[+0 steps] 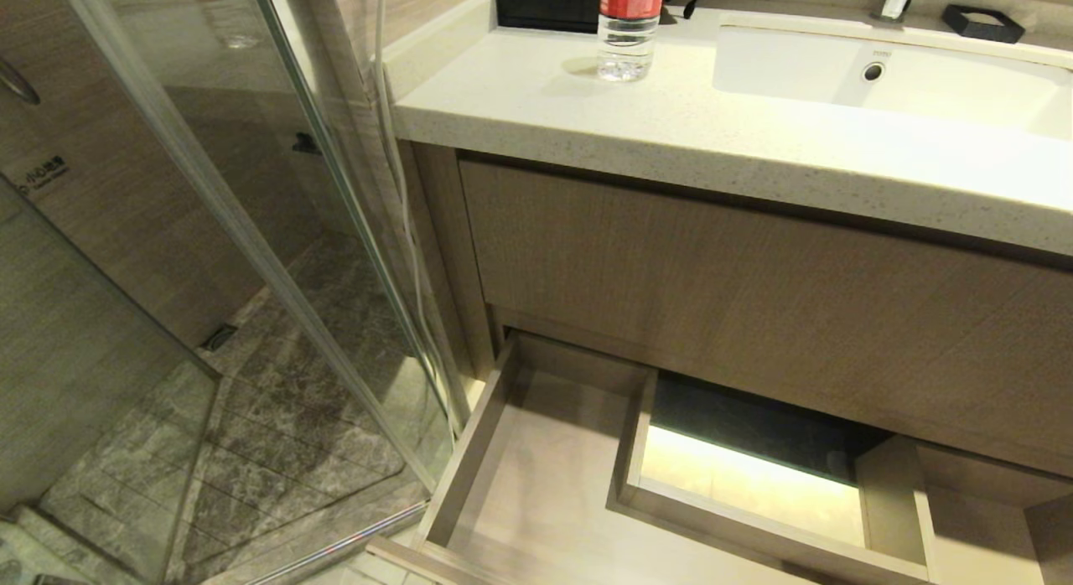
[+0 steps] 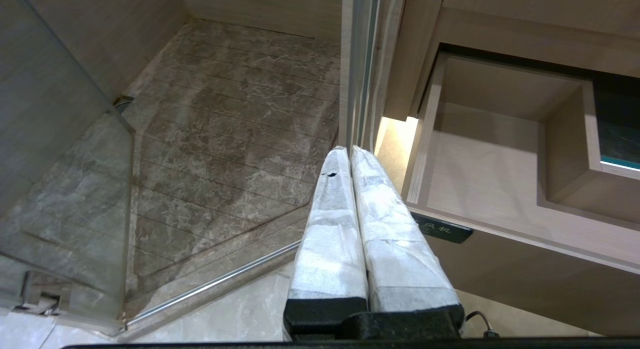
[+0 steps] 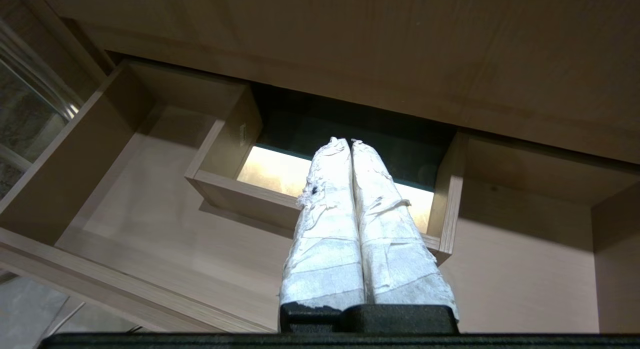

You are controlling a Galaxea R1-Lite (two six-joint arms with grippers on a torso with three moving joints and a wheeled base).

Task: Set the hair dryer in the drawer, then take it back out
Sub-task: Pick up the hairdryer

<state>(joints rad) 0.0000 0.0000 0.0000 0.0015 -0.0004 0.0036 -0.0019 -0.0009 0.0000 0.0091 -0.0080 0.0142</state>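
With both the left end effector (image 2: 351,154) and right end effector (image 3: 349,144) pressed together and empty, the open drawer (image 1: 469,451) risked a bump since no hair dryer showed.

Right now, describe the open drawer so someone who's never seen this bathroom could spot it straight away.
Find the pale speckled countertop with the sink. Under it hangs a tall, plain wood-grain panel, and below that the drawer is pulled out near the floor, beside the glass shower door. Unlike the panel, it is shallow, with a pale interior around a boxed cutout.
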